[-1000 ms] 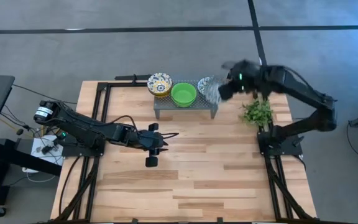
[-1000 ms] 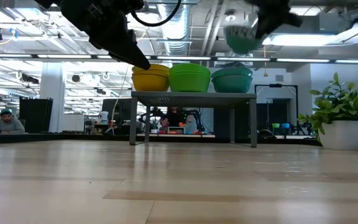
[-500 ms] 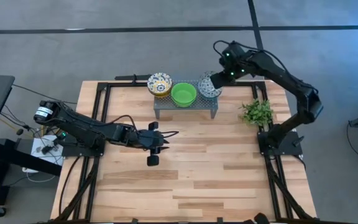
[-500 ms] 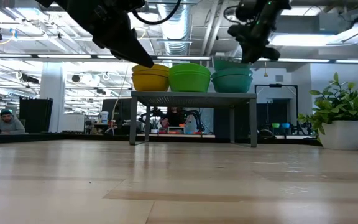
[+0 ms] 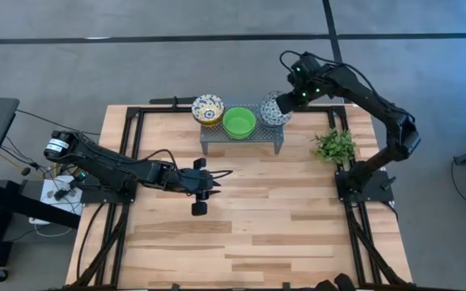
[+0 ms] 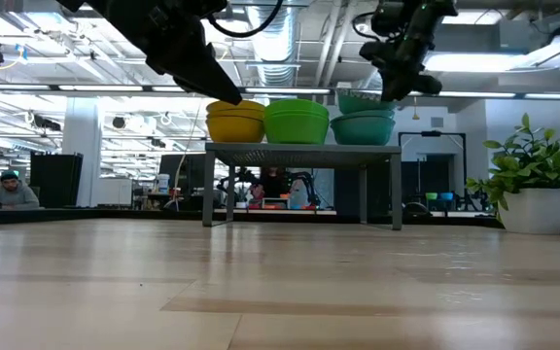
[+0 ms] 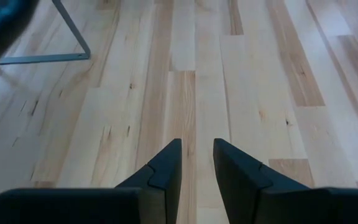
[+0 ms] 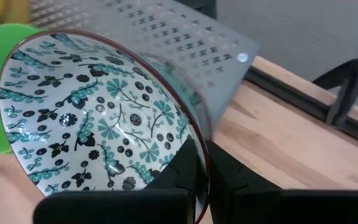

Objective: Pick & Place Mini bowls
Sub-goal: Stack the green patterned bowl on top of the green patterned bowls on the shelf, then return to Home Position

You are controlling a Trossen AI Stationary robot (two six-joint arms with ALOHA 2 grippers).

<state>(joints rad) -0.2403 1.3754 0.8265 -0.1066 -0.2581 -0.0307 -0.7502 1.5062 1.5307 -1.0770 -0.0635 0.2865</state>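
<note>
A grey perforated rack (image 5: 242, 142) stands at the table's far side with mini bowls on it: a yellow-toned patterned one (image 5: 208, 108) at its left end, a plain green one (image 5: 239, 123) in the middle, and a teal-sided one (image 6: 363, 129) at its right end. My right gripper (image 5: 285, 103) is shut on a white bowl with a blue-dark floral pattern (image 8: 92, 118), just above that teal-sided bowl. My left gripper (image 5: 203, 185) hovers over the table's left-middle, its fingers (image 7: 166, 167) a narrow gap apart and holding nothing. My right gripper pinches the floral bowl's rim (image 8: 199, 144) on the side toward the table's right, one finger inside the bowl and one outside. It comes slanting down from the right. The bowl is tilted, and its lower part sits in the teal-sided bowl (image 6: 363, 129) on the rack.
A small green plant in a white pot (image 5: 335, 146) stands to the right of the rack, under my right arm. Black frame rails (image 5: 138, 129) run along the table's left and right sides. Bare wood (image 5: 265, 218) lies in front of the rack.
My right gripper has carried the floral bowl down and toward the rack's right end, from high in the air onto the teal-sided bowl there. In the last half second it has almost stopped. My left arm has kept still.
</note>
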